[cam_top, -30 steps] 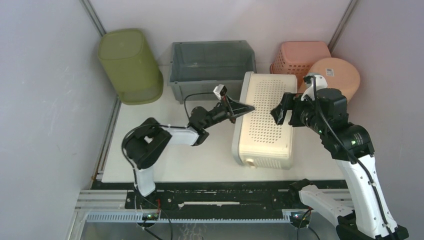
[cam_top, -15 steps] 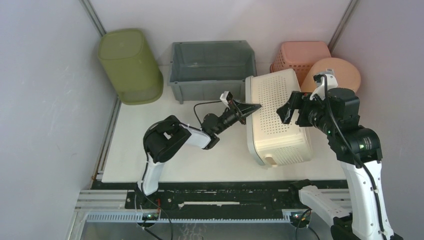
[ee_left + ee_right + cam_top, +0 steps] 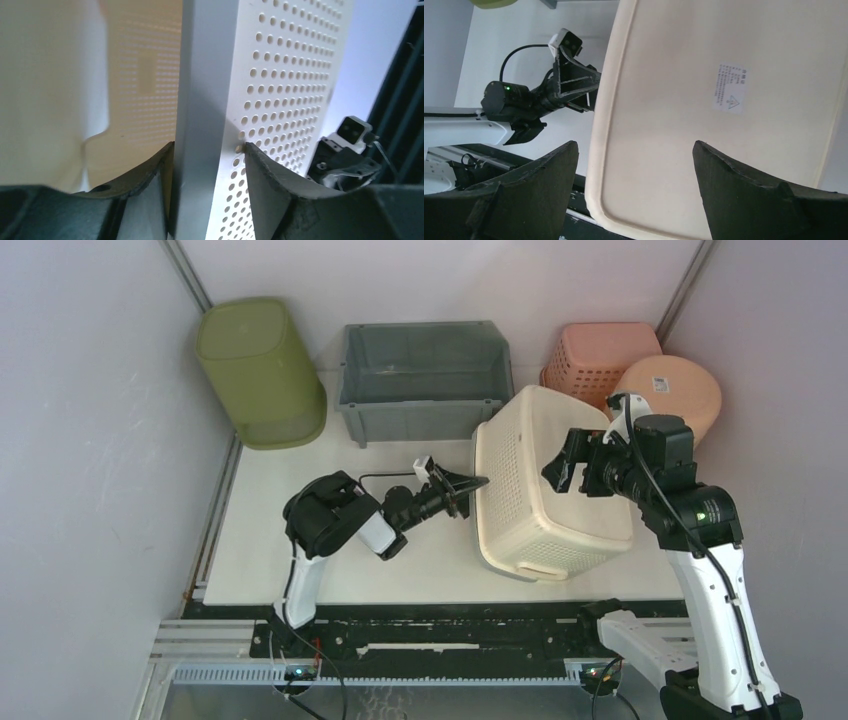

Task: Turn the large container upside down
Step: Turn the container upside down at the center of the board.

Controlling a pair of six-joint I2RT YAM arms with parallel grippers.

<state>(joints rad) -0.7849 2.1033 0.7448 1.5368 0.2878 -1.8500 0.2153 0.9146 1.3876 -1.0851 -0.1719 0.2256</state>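
The large container point(image 3: 550, 480), a cream perforated tub, lies tipped over at centre right with its smooth base turned upward and its rim low on the left. My left gripper point(image 3: 468, 483) is at that left rim. In the left wrist view its open jaws point(image 3: 207, 150) stand astride the rim point(image 3: 200, 100), with the perforated wall point(image 3: 285, 100) against the right finger. My right gripper point(image 3: 572, 462) hovers over the base, open wide and holding nothing. The right wrist view shows the base with its label point(image 3: 730, 95) between the spread fingers point(image 3: 549, 175).
Along the back stand a green bin point(image 3: 262, 370), a grey crate point(image 3: 420, 380), a pink basket point(image 3: 600, 348) and a round orange tub point(image 3: 680, 390). Walls close in the left and right sides. The dark rail point(image 3: 430, 625) runs along the near edge.
The container has rolled from lying on its side to base-up, shifting toward the right. My left gripper followed its rim down and its jaws have spread. The right gripper stayed open above.
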